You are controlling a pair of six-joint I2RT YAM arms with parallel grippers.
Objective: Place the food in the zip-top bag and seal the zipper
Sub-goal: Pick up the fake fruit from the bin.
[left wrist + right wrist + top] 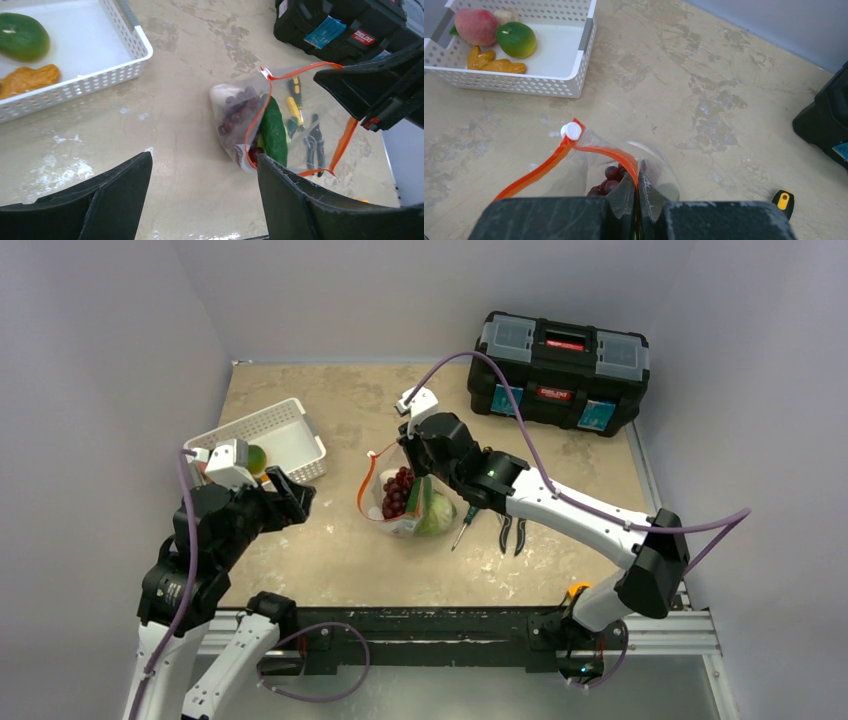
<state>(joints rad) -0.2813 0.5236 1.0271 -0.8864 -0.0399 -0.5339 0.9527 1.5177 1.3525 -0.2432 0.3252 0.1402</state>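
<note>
Right gripper (636, 186) clamped on zipper (536, 171) of zip-top bag (220, 95) (mid-table, grapes (237, 107) inside); left gripper (205, 167) fingers apart, empty — risk: thin strip slips from pinch, mouth collapses before remaining peach (476, 25) loads

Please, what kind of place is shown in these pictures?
Probably a robot test bench in a laboratory: a worn table closed in by plain grey walls, arms bolted to a metal rail, and props such as toy fruit in a white basket and a black toolbox.

1 overhead view faces down; 2 close wrist views share the bag (235, 107).
</note>
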